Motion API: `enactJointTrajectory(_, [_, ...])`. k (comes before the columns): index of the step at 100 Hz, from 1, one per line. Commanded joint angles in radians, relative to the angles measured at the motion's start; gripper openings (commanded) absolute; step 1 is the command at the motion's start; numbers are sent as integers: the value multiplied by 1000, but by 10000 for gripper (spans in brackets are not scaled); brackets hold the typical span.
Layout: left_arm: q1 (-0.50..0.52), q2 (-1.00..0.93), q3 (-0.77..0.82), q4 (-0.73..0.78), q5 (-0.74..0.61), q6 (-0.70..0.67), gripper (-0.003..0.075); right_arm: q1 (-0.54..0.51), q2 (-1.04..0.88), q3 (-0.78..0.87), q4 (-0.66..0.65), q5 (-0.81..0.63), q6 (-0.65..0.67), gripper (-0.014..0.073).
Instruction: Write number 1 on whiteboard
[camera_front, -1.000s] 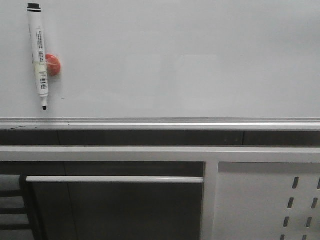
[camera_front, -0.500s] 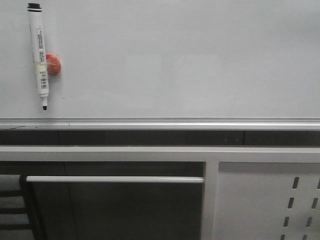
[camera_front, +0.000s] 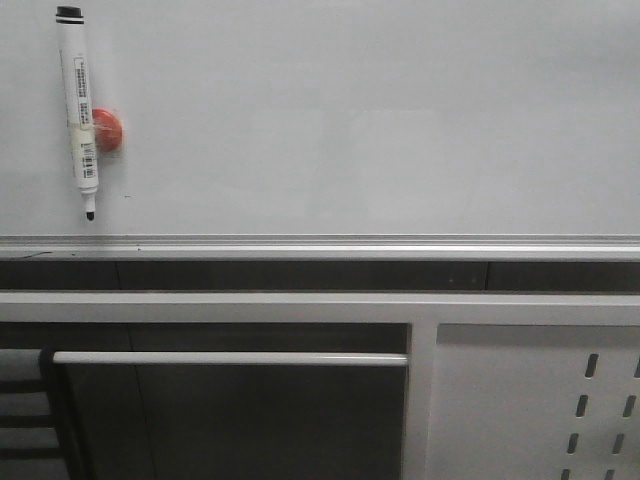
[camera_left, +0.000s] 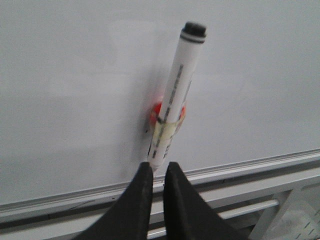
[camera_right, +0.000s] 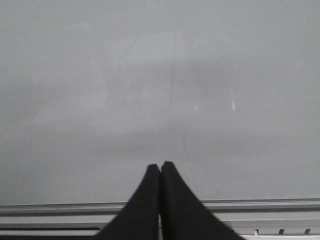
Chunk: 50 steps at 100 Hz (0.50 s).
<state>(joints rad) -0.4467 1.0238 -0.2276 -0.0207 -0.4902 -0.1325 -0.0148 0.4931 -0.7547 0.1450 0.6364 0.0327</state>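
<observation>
The whiteboard (camera_front: 380, 120) fills the upper half of the front view as a plain pale grey panel. The number 1 is out of view. A white marker pen (camera_front: 78, 110) with a black cap end hangs upright at the board's upper left, tip down, against a red round magnet (camera_front: 108, 133). Neither gripper shows in the front view. In the left wrist view my left gripper (camera_left: 156, 169) has a narrow gap between its fingers and holds nothing; the marker pen (camera_left: 172, 105) lies beyond it on the board. My right gripper (camera_right: 160, 166) is shut and empty, facing bare whiteboard (camera_right: 160, 75).
A silver aluminium rail (camera_front: 320, 245) runs along the board's bottom edge. Below it are a white frame with a horizontal silver bar (camera_front: 230, 358) and a white perforated metal panel (camera_front: 530, 400) at the lower right.
</observation>
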Motion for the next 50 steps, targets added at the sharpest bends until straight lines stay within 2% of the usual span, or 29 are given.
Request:
enactJointTrajectory(1, [-12,66,-23,2,-153,-1,68,-5,15,-36,7,-75,-11,-71])
enactJointTrajectory(5, [-18,90,-23,21,-183,-1,109,-5,15,-36,7,-75,-11,-71])
enactJointTrajectory(7, [-21,107,-23,21,-204,-1,166,-5,15,-36,7,-75,-11,-71])
enactJointTrajectory(12, [-25,129,-23,28,-243,-1,237,-5,15,-36,7,-72,-11,-71])
enactJointTrajectory(16, [-25,150,-23,28,-284,-1,357,-5,15,-36,7,-70,-11,-71])
enactJointTrajectory(19, [-25,158,-23,28,-299,-1,408,-5,15,-36,7,-70,-11,-71])
enactJointTrajectory(21, [-25,169,-23,28,-319,-1,470,-5,15,-36,7,-68,-11,-71])
enactJointTrajectory(27, [-25,189,-23,21,-344,-1,560,-5,15,-36,7,-68,-11,-71])
enactJointTrajectory(34, [-25,217,-23,1,-351,-1,565,-5,15,-36,7,-67,-11,-71])
enactJointTrajectory(50, [-25,315,-23,1,-450,-1,488,-5,15,-36,7,-67,-11,-71])
